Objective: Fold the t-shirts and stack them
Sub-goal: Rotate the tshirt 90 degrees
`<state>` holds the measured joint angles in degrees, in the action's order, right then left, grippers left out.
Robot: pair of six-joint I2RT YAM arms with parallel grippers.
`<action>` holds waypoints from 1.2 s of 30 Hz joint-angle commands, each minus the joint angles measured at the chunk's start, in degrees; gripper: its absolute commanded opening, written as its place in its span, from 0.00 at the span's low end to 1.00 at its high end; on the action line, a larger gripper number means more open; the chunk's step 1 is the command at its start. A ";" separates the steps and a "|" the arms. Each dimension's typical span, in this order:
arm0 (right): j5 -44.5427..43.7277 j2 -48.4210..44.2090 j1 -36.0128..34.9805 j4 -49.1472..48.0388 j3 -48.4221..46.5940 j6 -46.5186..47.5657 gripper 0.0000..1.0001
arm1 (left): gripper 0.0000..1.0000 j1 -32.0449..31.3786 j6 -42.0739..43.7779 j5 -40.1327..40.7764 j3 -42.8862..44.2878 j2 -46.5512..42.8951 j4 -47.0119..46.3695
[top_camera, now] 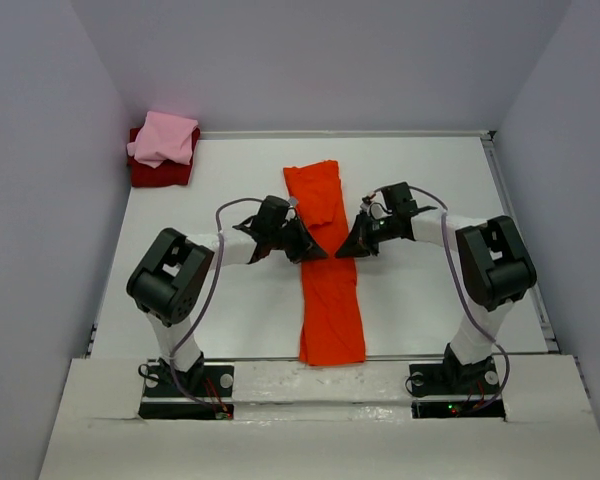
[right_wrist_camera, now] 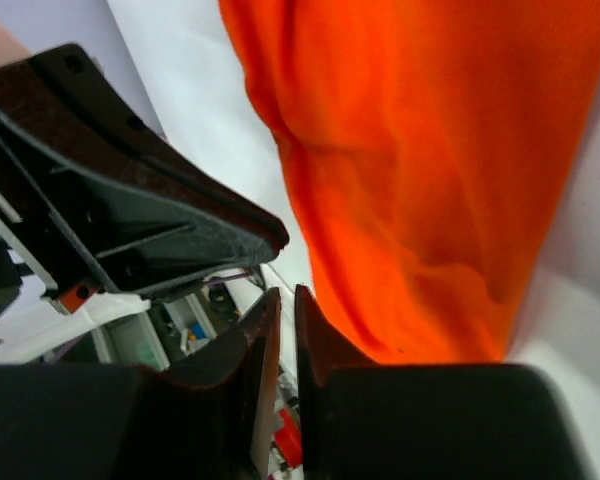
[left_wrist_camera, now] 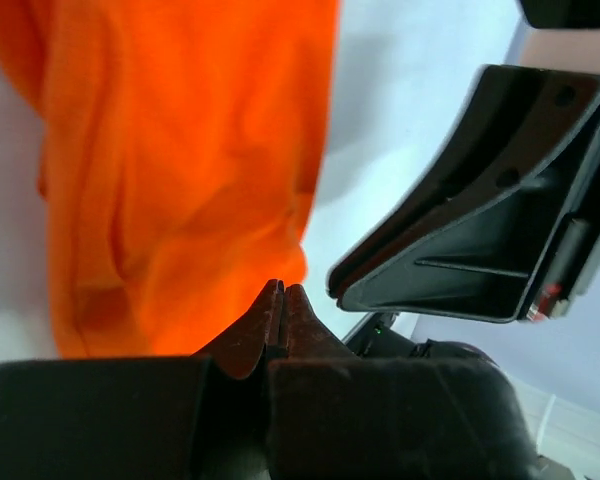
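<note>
Sitting in the far-left corner by the walls: pink t-shirt (top_camera: 165, 138) on dark red t-shirt (top_camera: 160, 176) | left gripper (top_camera: 305, 248) pinched together, nothing visible between its tips, above the strip's middle | orange-red t-shirt (top_camera: 331, 300) is a long strip down mid-table, reaching the near edge | right gripper (top_camera: 348, 245) cracked a sliver, empty, above its middle too | bare table (top_camera: 230, 310) either side

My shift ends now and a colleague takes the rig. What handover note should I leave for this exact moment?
Left end effector: shut, no cloth seen in it, over the middle of the orange t-shirt.
Right end effector: jaws a slit apart, nothing between, also over its middle.
Orange t-shirt: long narrow strip on the table, far end doubled over.
Done: pink t-shirt folded atop dark red t-shirt, far left corner.
Left: fold the strip small, stack it there.
</note>
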<state>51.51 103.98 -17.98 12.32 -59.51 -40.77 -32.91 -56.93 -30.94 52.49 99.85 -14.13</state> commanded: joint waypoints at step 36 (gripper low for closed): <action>-7.56 7.20 -5.58 -2.39 4.93 3.68 0.00 | 0.74 -3.22 25.78 38.58 29.32 5.26 33.37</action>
<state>46.48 110.72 -22.59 9.80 -55.66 -38.92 -34.50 -44.60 -2.44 74.70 106.06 11.70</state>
